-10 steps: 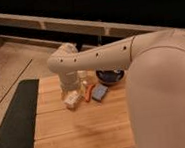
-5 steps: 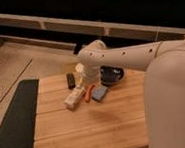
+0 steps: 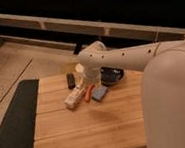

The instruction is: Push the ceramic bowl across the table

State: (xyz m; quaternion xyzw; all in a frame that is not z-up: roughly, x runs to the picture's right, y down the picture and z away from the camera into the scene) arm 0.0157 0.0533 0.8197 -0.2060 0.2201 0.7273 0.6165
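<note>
Gripper (image 3: 91,81): can't tell if open or closed, tucked under white wrist, just left of bowl (image 3: 112,76). Bowl on table (image 3: 92,131), far edge, partly behind arm. Blue pad (image 3: 100,92) just in front of bowl, white box (image 3: 74,97) front-left, dark mat (image 3: 16,122) far left.
</note>
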